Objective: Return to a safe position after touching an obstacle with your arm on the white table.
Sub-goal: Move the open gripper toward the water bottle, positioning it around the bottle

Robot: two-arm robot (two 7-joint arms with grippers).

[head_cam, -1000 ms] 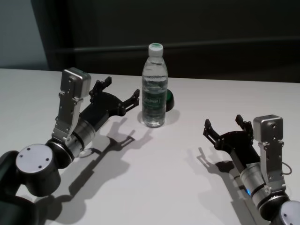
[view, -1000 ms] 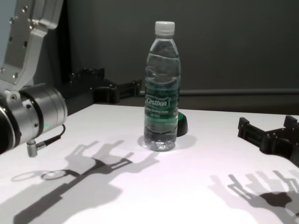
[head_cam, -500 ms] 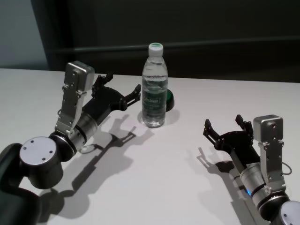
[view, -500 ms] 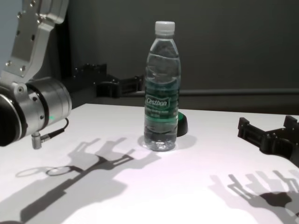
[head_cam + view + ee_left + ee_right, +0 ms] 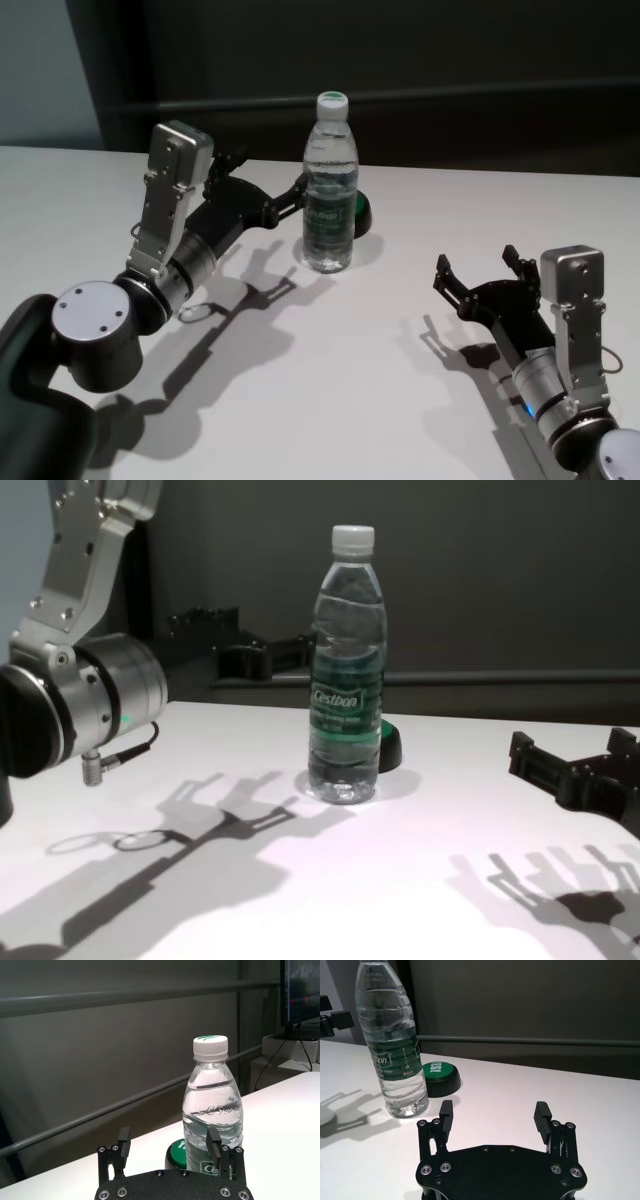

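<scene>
Setting: a dim room with a dark wall and a grey rail behind a broad, smooth white tabletop point(image 5: 330, 380) filling the lower frame.
Left arm: at the left of the head view, raised off the surface; silver wrist block, black fingers.
Left pincer point(image 5: 262, 185): spread open and holding nothing, reaching toward frame centre.
Key relation: the bottle lay just to the right of the left pincer; one fingertip point(image 5: 298, 186) sat near the top of the bottle's label, touching or a hair short of it, I could not tell which. Backing leftward along the arm's own line looked like the clean way out.
Bottle point(image 5: 330, 185): upper centre of the frame, standing upright on the tabletop, long axis vertical; clear ribbed plastic, water inside, white cap, green label. Tall and narrow, so probably easy to tip.
Green-topped dome point(image 5: 361, 213): small, dark, just behind the bottle.
Right pincer point(image 5: 478, 268): lower right, open and empty, well apart from the bottle; that arm looked parked.
</scene>
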